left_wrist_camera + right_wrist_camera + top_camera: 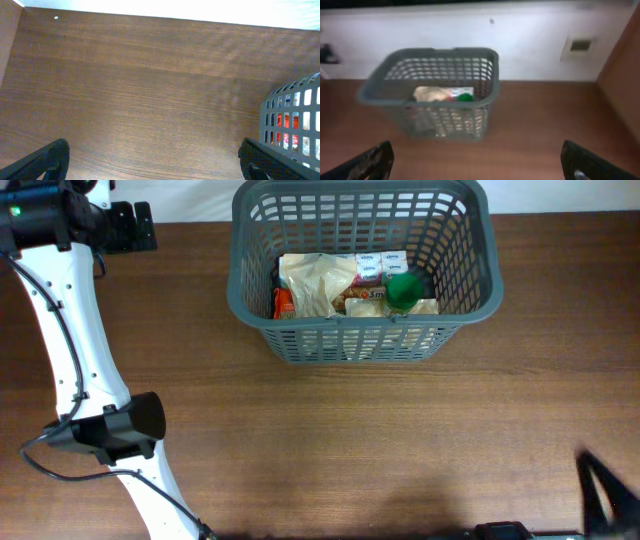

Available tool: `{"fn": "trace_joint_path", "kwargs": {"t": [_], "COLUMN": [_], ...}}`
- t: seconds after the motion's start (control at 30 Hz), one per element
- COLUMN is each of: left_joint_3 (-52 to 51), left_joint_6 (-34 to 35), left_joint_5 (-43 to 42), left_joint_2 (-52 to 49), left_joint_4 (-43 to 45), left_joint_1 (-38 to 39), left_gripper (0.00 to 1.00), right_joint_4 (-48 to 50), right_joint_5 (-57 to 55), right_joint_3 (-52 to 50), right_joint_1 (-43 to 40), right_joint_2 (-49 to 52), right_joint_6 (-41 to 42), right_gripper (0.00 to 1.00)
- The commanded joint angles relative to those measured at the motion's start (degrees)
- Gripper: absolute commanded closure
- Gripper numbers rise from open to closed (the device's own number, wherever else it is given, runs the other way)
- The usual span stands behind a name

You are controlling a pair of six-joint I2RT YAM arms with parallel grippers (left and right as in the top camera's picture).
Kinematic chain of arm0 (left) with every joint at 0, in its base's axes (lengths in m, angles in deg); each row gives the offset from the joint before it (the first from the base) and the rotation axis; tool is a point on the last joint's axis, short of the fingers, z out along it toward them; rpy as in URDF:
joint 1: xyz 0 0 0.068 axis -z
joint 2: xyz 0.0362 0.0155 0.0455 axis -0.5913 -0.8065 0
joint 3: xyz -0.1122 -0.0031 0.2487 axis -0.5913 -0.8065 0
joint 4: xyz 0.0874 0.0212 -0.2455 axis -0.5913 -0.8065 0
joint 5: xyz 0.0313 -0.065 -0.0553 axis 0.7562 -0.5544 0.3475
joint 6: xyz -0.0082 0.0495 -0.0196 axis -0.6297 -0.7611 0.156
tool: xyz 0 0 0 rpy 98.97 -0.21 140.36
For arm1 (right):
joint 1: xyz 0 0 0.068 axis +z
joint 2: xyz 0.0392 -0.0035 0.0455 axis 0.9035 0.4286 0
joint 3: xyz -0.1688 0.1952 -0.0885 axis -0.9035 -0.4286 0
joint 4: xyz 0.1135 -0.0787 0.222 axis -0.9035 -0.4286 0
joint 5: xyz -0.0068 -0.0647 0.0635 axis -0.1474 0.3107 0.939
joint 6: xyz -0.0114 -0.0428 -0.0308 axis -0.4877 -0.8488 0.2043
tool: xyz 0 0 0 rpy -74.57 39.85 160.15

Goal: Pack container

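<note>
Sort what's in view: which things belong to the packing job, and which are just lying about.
Job: grey basket; inside it, beige bag, green-topped item, white packets.
Just there: wooden table; wall plate.

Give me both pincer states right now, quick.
Left pincer: open, holding nothing.
Right pincer: open, holding nothing.

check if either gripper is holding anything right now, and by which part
Nothing is held. The left gripper and right gripper are both open with nothing between their fingers; the groceries lie in the container.
</note>
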Motion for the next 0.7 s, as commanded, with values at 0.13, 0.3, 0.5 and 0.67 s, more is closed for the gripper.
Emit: {"fn": "trace_joint_path", "kwargs": {"t": [0.13,0.3,0.5,0.67], "left_joint_3": [-0.28,-0.28,-0.28,-0.28], "left_joint_6": [0.76,0.76,0.76,0.76], "left_joint_5": [0.61,0.61,0.61,0.61], "left_joint_2": [-0.22,-0.22,-0.22,-0.22], "left_joint_4": [0.09,0.09,0.09,0.09], "left_joint_1": [-0.24,-0.24,-0.24,-0.24], "left_gripper": [0.01,0.01,0.01,0.01], "right_joint_4": [3.43,3.45,3.48,11.21], "right_joint_5": [-2.49,-2.54,-2.78,-4.50], "right_joint_3": [-17.31,-17.94,-17.94,-18.71], "right_joint_1": [-0.22,-0.22,-0.22,-0.22], "right_joint_2": [5.40,9.27,11.76,10.51], "right_joint_6": [3.96,3.56,3.56,3.56], "right_gripper": [0.01,0.01,0.01,0.01]}}
